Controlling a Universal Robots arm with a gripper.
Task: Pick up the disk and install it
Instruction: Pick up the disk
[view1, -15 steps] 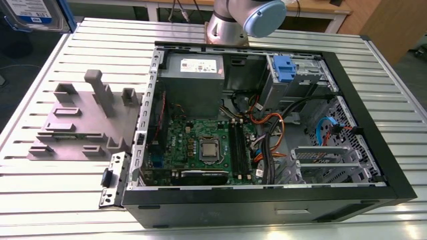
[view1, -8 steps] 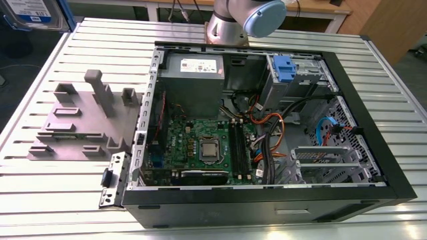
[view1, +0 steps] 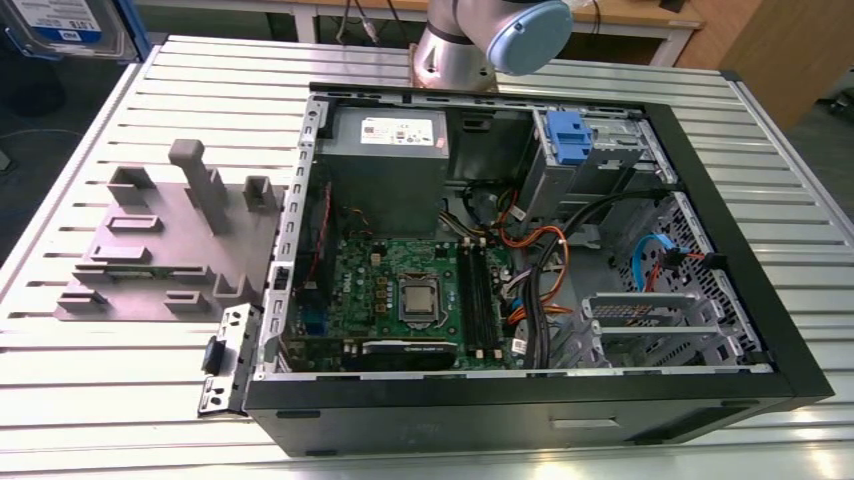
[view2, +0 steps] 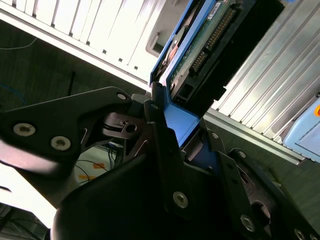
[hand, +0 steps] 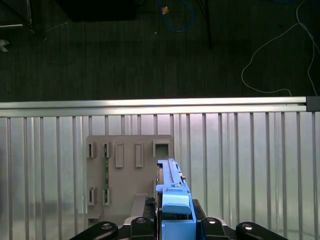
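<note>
End effector (hand: 172, 224) clamped on the disk (hand: 174, 199), over the ribbed table (hand: 240, 160) near the grey fixture (hand: 127, 172)

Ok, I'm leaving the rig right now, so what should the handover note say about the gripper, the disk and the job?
The gripper is shut on the disk, clamping its blue bracket, above the slatted table near the grey fixture.
The computer case lies open, apart from the disk.
Done: pickup.
Left: install; the disk is not in the case.
</note>
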